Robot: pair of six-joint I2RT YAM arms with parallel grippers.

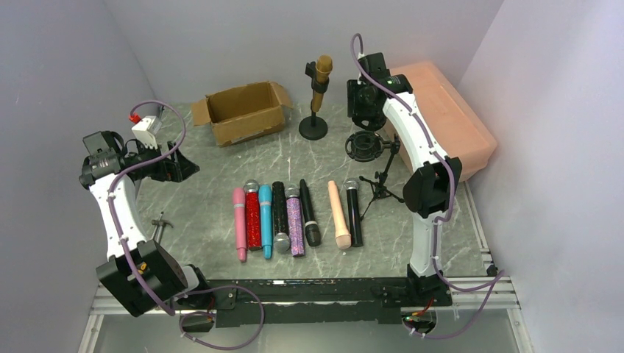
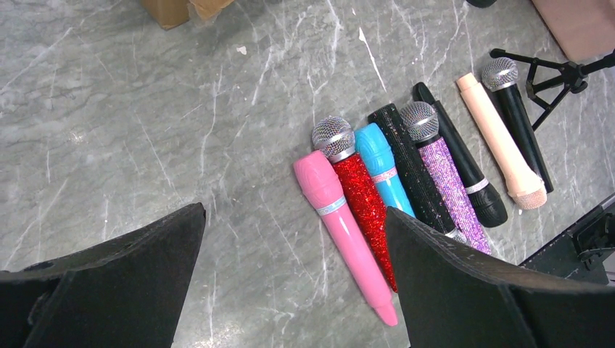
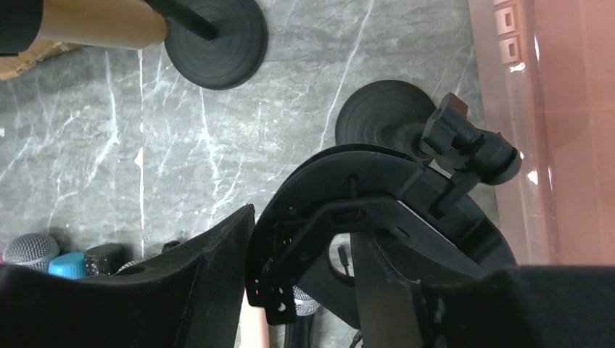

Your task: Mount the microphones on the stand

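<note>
Several microphones lie in a row mid-table: pink (image 1: 240, 223), red glitter (image 1: 253, 217), blue (image 1: 266, 219), black glitter (image 1: 279, 217), purple glitter (image 1: 294, 220), black (image 1: 309, 213), peach (image 1: 339, 215) and black (image 1: 354, 213). A gold microphone (image 1: 321, 79) sits upright in the round-based stand (image 1: 313, 127). My right gripper (image 1: 366, 110) (image 3: 304, 225) has its fingers either side of the rim of a black ring holder (image 3: 377, 174) on a second round-based stand (image 1: 383, 187). My left gripper (image 1: 173, 168) (image 2: 295, 210) hovers open and holds nothing, left of the pink microphone (image 2: 341, 225).
An open cardboard box (image 1: 246, 110) stands at the back left. A pink lidded bin (image 1: 449, 118) lies along the right wall, close behind my right arm. A small white part with a red tip (image 1: 145, 126) sits at the far left.
</note>
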